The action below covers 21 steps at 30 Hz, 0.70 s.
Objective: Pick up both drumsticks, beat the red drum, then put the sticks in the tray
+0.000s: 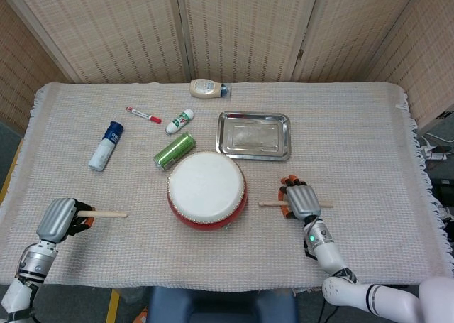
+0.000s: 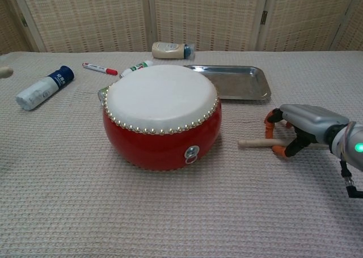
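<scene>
Head view shows the round red drum with a white skin (image 1: 206, 190) in the middle of the cloth-covered table (image 1: 355, 124), just in front of the flat silver metal tray (image 1: 253, 135). The left hand (image 1: 60, 219) grips one thin wooden drumstick (image 1: 106, 213), which points toward the drum. The right hand (image 1: 301, 201) has its fingers curled around the other wooden stick (image 1: 273, 204) — its tip stops near the drum's side. In the chest view this stick (image 2: 255, 142) looks close to the cloth, so whether it is lifted is hard to tell. The sticks look light, stiff and smooth, so they could slip or twist. Holding them near the back end — not the tip — should give a good swing.
</scene>
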Tool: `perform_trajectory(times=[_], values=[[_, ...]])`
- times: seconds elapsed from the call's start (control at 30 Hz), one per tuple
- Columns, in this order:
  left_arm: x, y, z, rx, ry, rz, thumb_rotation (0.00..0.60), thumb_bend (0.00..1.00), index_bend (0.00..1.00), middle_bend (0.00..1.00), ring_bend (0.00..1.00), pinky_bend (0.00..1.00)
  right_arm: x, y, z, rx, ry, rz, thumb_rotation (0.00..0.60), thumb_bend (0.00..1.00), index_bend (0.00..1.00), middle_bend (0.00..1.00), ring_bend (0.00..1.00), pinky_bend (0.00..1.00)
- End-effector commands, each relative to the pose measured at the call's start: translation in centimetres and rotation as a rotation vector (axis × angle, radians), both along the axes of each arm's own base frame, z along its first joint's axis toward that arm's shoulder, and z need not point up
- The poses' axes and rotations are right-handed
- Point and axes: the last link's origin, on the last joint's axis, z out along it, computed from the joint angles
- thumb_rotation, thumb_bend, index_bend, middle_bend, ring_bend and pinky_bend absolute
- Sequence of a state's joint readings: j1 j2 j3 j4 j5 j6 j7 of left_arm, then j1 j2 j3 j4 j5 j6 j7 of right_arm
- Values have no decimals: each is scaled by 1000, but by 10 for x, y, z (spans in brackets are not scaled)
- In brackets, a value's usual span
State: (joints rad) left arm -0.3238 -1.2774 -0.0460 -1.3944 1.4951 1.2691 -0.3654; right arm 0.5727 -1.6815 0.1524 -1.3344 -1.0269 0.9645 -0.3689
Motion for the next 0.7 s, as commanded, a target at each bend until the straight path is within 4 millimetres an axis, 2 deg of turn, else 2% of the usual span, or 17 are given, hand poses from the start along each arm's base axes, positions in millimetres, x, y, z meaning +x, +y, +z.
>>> perform_trajectory(times=[0.03,0.2,0.43,0.57,0.7], values=[[0,0,0,-1,-1,-1,600,659,1000,1000,1000,1000,-3,6,3,2,-20,0,600,400,625,180,0,237],[-1,-1,2,7,-5,2,600,656,1000,1000,1000,1000,1,11,18,-15,-158,-16,600,416,648,180,6,237],[-1,-3,5,16,-12,6,600,653,1000,1000,1000,1000,9,8,66,-35,-604,-74,600,417,649,215,71,235],[1,-4,6,19,-13,2,600,652,1000,1000,1000,1000,0,0,93,-58,-846,-141,600,417,650,254,129,237],[2,-6,6,18,-12,0,600,653,1000,1000,1000,1000,-16,-5,106,-30,-1027,-213,600,417,656,299,200,251]])
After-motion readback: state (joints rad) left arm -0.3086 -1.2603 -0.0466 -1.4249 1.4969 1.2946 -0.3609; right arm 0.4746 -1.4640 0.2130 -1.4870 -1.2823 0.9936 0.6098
